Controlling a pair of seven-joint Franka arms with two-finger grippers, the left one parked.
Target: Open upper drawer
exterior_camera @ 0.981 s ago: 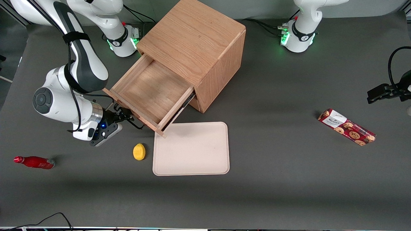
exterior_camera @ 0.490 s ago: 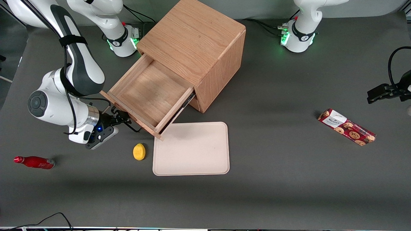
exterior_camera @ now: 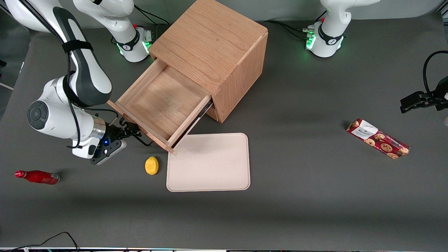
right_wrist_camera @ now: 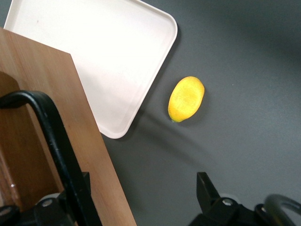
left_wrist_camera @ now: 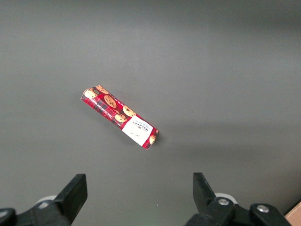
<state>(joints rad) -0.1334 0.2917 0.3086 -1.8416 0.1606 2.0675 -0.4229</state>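
Upper drawer sliding further out than before, gripper spread wide around its half-hidden handle (not clamping), lemon sitting at tray's nine o'clock.

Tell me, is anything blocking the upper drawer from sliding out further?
Nothing visible does. The upper drawer is already pulled well out, with the gripper at its black handle. The lemon and tray lie lower on the table, nearer the front camera.
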